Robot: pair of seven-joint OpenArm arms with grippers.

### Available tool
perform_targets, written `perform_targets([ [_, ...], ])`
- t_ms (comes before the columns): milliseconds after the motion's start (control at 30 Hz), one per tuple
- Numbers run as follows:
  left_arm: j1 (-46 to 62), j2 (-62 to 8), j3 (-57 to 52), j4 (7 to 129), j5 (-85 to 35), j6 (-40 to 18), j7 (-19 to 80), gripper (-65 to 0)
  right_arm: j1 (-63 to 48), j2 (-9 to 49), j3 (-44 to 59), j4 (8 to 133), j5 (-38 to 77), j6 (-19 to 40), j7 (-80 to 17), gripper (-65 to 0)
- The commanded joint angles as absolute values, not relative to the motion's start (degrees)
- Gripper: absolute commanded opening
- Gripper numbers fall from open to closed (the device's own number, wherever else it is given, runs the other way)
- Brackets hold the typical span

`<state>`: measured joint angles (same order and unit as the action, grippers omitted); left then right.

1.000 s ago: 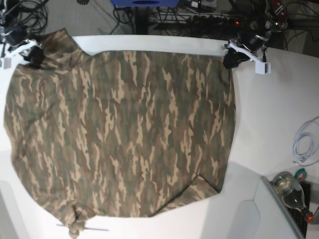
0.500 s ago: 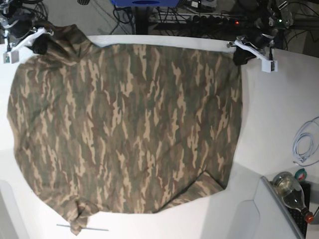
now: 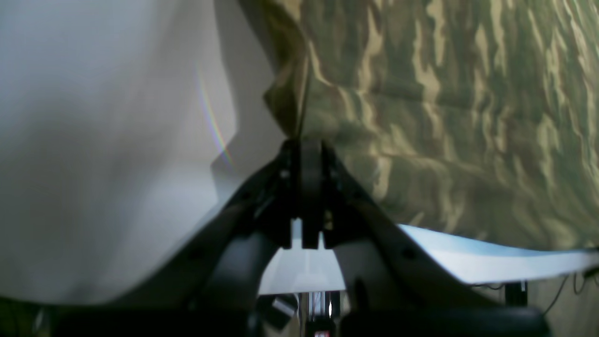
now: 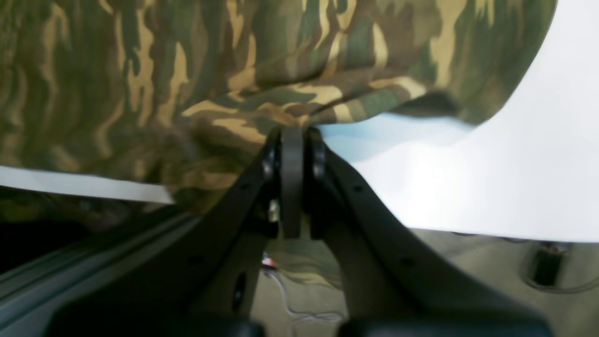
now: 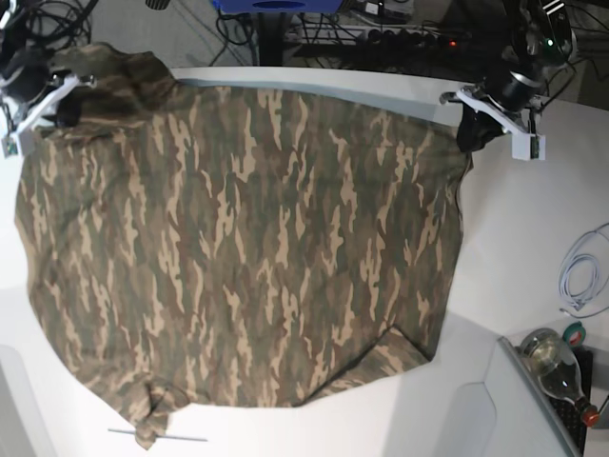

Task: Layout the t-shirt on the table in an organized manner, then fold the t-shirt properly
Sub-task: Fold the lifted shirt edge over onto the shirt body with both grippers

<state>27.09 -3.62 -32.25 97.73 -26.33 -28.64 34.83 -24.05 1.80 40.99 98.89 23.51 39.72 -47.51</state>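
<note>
T-shirt (image 5: 238, 248), camo, soft/limp, light, spread on white desk (image 5: 533, 238): left jaws clenched on corner at 2 o'clock, right at 10; likely drapes, best held by corners.

The scene is viewed from above in the base view, which looks steeply down on the white bench (image 5: 514, 248) and takes in the whole spread t-shirt (image 5: 238, 248), with both arms at the far edge. The left wrist view is taken from just behind the left gripper (image 3: 306, 154), along its closed jaws, very near the cloth's corner. The right wrist view is set likewise behind the right gripper (image 4: 292, 135), equally close. Each wrist view shares with the base view only one far corner of the t-shirt and the adjoining bench edge.
</note>
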Motion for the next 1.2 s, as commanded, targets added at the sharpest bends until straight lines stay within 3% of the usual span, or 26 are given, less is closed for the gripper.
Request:
perform_targets([
  [0, 25.8, -4.1, -32.6, 99.4, -27.2, -28.0, 34.9, -65.0, -22.4, 2.9, 41.5, 99.9, 23.2, 40.0, -47.3, -64.4],
  [333, 16.4, -2.9, -32.4, 99.6, -26.8, -26.2, 41.1, -65.0, -7.5, 4.6, 41.0, 98.8, 12.4, 40.0, -54.2, -64.4],
  [600, 9.0, -2.9, -32.3, 98.9, -25.7, -24.5, 44.4, -65.0, 4.7, 9.4, 34.3, 85.9, 12.3, 40.0, -55.5, -64.4],
  [1000, -4.3, -0.5, -27.1, 85.7, -11.9, -24.5, 45.0, -65.0, 17.0, 12.4, 30.6, 64.1, 4.5, 38.1, -44.1, -64.4],
  [1100, -6.5, -0.5, -27.1, 80.7, -11.6, -24.0, 40.4, -65.0, 18.7, 12.4, 30.8, 59.1, 3.6, 37.9, -41.0, -64.4],
  [1167, -6.8, -0.7, -26.6, 77.9, -11.6, -20.6, 36.7, -65.0, 19.1, 12.8, 31.1, 57.1, 3.6, 37.8, -39.2, -64.4],
])
